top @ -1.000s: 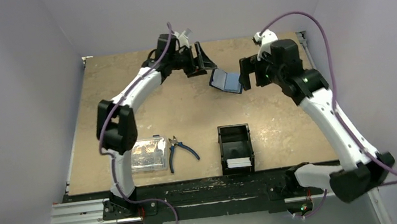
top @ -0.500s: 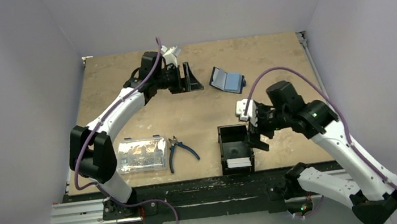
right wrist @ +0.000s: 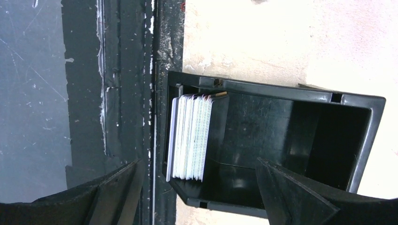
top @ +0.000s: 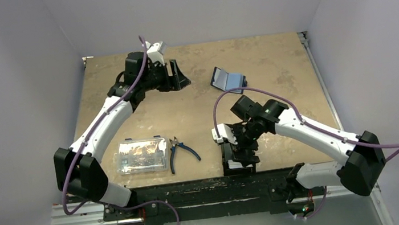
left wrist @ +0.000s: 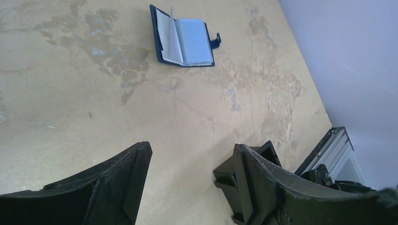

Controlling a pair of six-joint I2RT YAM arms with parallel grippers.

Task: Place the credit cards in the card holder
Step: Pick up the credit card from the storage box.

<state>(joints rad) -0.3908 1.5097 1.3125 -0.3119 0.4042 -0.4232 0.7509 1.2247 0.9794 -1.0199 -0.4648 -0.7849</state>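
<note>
Shows the card holder [top: 228, 79] on the table [top: 128, 115] in the upper centre of the overhead frame, spread open like a book with its inner faces up. Lies with its long axis left to right across that frame, dipping a little toward the right, clasp tab at the right end. Appears again at the top of the left wrist frame [left wrist: 184, 42], pale inner leaves showing, one leaf standing up near the fold, tab pointing to the right of the frame. Places the left hand [left wrist: 192, 147] low in that same frame, jaws spread apart, gripping nothing, over bare table and well short of the card holder. Puts the credit cards [right wrist: 190, 137] in the left end of the black tray [right wrist: 281, 90] in the right wrist frame: a tight stack standing on edge, thin edges toward the camera, long axis running top to bottom of the frame, mostly white with a sliver of orange-brown at the stack's upper right corner. Sets the right hand [right wrist: 199, 164] over that tray at the lower centre of the overhead frame, jaws released wide, one finger on each side of the stack, grasping nothing. Leaves a clear box [top: 141, 156] and blue-handled pliers [top: 182, 151] at the lower left of the table, well apart from the tray.
</note>
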